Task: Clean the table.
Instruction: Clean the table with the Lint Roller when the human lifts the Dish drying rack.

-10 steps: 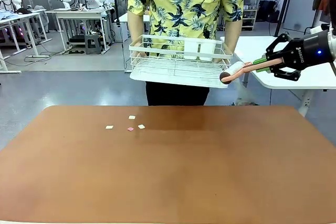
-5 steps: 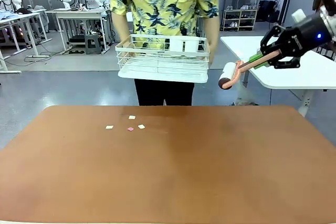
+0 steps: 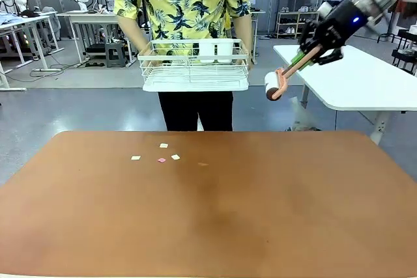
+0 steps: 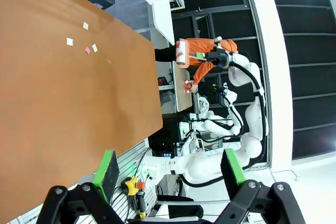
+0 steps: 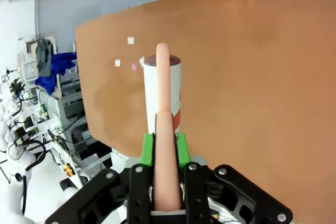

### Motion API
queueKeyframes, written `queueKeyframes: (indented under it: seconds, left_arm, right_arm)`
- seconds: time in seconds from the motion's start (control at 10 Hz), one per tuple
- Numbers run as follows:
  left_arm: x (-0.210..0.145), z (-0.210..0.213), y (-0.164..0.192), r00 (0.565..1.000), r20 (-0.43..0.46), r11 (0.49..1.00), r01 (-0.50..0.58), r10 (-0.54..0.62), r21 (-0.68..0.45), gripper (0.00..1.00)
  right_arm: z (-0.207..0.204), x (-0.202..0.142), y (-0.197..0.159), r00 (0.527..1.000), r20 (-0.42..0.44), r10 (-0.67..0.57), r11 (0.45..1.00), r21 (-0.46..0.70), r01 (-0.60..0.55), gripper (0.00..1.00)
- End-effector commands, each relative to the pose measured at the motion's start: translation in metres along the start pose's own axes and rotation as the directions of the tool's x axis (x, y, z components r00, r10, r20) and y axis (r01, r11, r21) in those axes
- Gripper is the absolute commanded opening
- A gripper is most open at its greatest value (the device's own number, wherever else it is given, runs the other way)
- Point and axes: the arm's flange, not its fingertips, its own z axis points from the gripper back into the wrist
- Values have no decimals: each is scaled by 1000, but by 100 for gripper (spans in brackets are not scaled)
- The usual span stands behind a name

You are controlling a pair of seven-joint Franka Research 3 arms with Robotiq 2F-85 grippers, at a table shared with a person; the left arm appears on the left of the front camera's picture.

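- Front view has the table (image 3: 260, 213) as its widest thing, reddish-brown and spanning the near ground.
- Person (image 3: 186, 4) in a yellow leaf-print shirt stands at the far edge, holding a white wire basket (image 3: 194, 69) at waist height.
- Right gripper (image 3: 311, 52) hangs high beyond the far right edge. Its jaws are pinched on the pink handle of a lint roller (image 3: 273, 84), whose roll end points down-left, well clear of the tabletop.
- Left gripper (image 4: 170, 169), in its wrist view, has its fingers spread with nothing between them.
- Four small paper squares (image 3: 159, 154), three white and one pink, lie close together on the far left part.
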Motion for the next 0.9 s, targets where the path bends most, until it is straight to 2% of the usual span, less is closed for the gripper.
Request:
queueKeyframes:
  seconds: [0.0, 0.1, 0.2, 0.8]
  left_arm:
    - [1, 4, -1, 1000, 8, 999, 23, -23, -24, 100]
    - [1, 4, -1, 1000, 8, 999, 23, -23, -24, 100]
    - [1, 4, -1, 1000, 8, 999, 23, -23, -24, 100]
    - [1, 4, -1, 1000, 8, 999, 23, -23, -24, 100]
  right_arm:
    - [0, 6, 14, 999, 3, -44, 999, -24, 44, 21]
    - [4, 5, 12, 996, 39, -76, 997, -14, 77, 21]
    - [-14, 12, -2, 1000, -9, -11, 1000, -5, 11, 21]
    - [-13, 14, -2, 1000, -5, -29, 1000, -4, 29, 21]
